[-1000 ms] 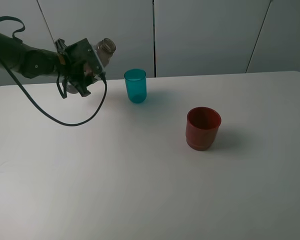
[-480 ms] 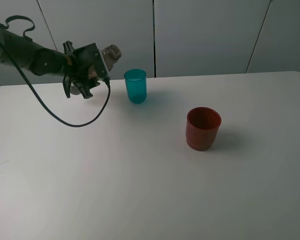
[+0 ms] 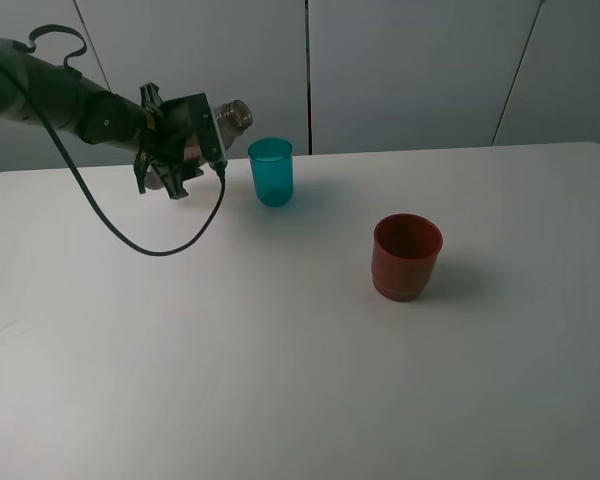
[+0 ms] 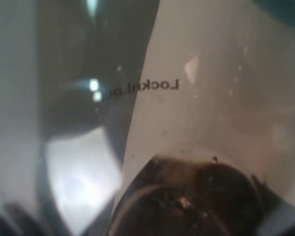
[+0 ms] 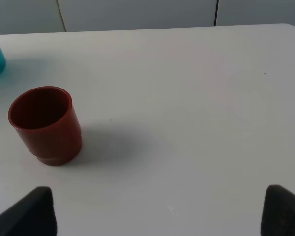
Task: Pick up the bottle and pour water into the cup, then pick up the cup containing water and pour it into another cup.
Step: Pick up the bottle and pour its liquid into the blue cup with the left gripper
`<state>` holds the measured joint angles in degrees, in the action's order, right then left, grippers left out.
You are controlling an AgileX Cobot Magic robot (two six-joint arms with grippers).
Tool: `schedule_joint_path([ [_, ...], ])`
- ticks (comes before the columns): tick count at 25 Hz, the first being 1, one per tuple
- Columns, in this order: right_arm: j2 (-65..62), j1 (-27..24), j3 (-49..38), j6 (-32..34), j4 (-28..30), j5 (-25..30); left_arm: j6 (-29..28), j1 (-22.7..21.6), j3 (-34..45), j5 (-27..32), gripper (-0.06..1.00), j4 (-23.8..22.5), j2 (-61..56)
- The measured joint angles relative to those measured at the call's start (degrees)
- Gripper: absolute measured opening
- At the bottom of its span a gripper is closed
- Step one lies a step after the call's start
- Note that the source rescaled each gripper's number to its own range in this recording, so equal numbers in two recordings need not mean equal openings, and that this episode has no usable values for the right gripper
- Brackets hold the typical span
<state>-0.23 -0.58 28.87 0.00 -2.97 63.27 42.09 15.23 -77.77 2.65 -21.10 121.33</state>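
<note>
Left gripper [image 3: 205, 124] clamping one bottle [image 3: 235, 113] neared teal cup [image 3: 270, 172]; red cup [image 3: 407, 255]; right gripper [image 5: 155, 211] spread.

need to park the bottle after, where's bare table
Near half of the table, in front of the red-brown cup, is bare; so is the right side past it. The gap between that cup and the teal cup is open. Crowded far left, where the held bottle tilts toward the teal cup.

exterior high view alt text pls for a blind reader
The left tool holds the bottle tipped, mouth toward the teal cup at the back of a white table. A red-brown cup stands apart to its right.
</note>
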Motion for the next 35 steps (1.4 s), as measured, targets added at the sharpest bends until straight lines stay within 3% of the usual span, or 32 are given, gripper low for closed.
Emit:
schedule_joint_path([
  [17, 0.0, 0.0, 0.0, 0.0, 0.0, 0.0, 0.1, 0.1, -2.4, 6.9, 0.03, -7.2, 0.0],
  [35, 0.0, 0.0, 0.0, 0.0, 0.0, 0.0, 0.1, 0.7, -4.6, 8.9, 0.03, -12.4, 0.9],
])
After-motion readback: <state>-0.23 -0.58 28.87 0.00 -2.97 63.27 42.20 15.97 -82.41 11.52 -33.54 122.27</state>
